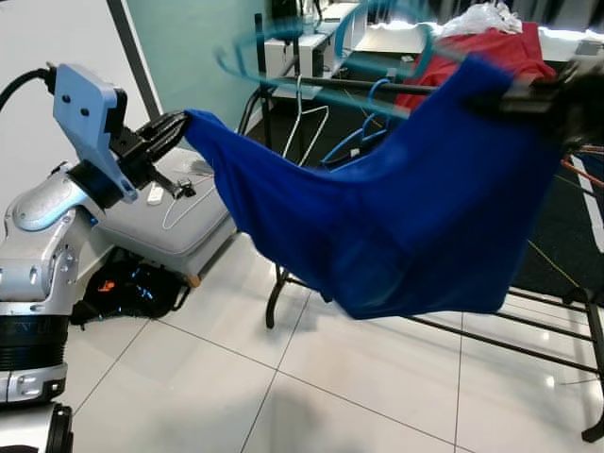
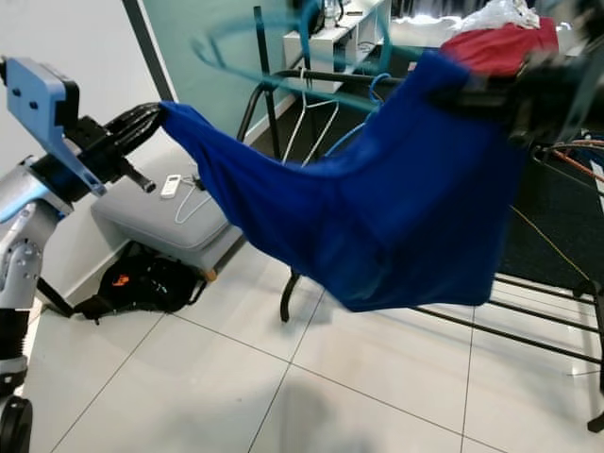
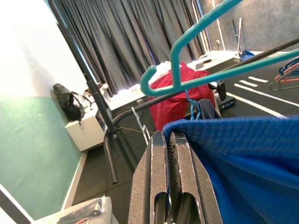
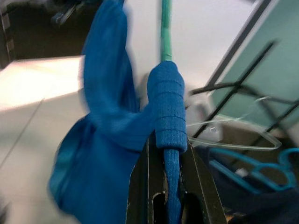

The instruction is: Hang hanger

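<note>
My left hand (image 1: 179, 127) is pressed together on one corner of the blue garment (image 1: 396, 217), pinching a fold of the knit between its black fingers (image 3: 180, 182). My right hand (image 4: 167, 154) is clamped on the opposite end, where the cloth is bunched and wrapped around one arm of the teal hanger (image 3: 196, 60). Between the two grips the garment is stretched out in the air above the tiled floor (image 1: 283, 396), its middle sagging in a deep belly.

The hanger rides at the top edge of the cloth, its hook just in front of the black bar of the clothes rack (image 2: 321, 80), not yet over it. Other hangers, white and blue, dangle from that bar, and a red cloth (image 1: 491, 52) lies behind it.

I judge the garment soft, light and stretchy, so it gives no support; it will slide off a smooth plastic arm if I let it slacken. The hanger is the stiff part, thin and probably springy. The safest hold seems to be the hanger itself, near the neck below the hook.
</note>
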Robot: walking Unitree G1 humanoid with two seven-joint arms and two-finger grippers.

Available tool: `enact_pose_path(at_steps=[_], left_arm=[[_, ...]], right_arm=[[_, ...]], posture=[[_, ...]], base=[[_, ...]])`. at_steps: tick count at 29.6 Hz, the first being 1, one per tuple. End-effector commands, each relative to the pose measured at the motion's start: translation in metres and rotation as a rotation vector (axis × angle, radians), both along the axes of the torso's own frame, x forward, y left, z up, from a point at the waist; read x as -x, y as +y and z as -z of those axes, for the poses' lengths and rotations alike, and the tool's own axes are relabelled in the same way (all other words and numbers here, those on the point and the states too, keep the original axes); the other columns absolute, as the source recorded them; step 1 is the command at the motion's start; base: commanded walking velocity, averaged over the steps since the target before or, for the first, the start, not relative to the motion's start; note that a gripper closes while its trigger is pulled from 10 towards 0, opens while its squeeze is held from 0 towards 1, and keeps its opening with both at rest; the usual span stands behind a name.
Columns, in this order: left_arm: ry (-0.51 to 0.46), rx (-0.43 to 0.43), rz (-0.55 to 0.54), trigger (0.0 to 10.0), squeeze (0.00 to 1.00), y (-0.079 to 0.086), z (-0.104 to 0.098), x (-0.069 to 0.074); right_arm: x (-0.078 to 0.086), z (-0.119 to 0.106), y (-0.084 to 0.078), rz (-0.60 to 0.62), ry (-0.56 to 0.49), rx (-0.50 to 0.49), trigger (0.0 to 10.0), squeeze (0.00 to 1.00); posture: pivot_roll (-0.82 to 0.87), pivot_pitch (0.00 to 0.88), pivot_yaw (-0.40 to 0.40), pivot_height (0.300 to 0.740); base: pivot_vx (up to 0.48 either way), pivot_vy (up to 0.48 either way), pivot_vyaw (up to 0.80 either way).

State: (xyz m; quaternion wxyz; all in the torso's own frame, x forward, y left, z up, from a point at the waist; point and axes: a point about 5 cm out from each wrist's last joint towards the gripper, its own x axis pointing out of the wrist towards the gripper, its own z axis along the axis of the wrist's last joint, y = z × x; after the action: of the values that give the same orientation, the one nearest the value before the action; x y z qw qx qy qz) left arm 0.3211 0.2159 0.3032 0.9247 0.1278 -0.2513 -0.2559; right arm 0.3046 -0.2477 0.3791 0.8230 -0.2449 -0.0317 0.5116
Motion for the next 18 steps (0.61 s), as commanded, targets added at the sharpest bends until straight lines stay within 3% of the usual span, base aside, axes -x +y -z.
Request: enact_pose_path(at_steps=[1,9,18], left_arm=[[-0.025,-0.027,-0.005,0.0,0.0,0.003,-0.005,0.0],[-0.035,-0.063,0.004,0.0,0.0,0.002,-0.005,-0.001],[-0.033,-0.146,0.031,0.0,0.0,-0.001,0.001,-0.001]], right_arm=[[0.0,0.016,0.007,-0.027,0.072,0.059,10.0,0.0],[0.005,0.025,0.008,-0.06,0.125,0.087,10.0,0.0],[0.025,0.036,0.008,-0.145,0.246,0.167,10.0,0.0]], posture=[[-0.18,0.041,0.058,0.74],[-0.18,0.044,0.058,0.74],[-0.19,0.047,0.056,0.74]], base=[[0.0,0.0,0.0],[0.0,0.0,0.0],[0.0,0.0,0.0]])
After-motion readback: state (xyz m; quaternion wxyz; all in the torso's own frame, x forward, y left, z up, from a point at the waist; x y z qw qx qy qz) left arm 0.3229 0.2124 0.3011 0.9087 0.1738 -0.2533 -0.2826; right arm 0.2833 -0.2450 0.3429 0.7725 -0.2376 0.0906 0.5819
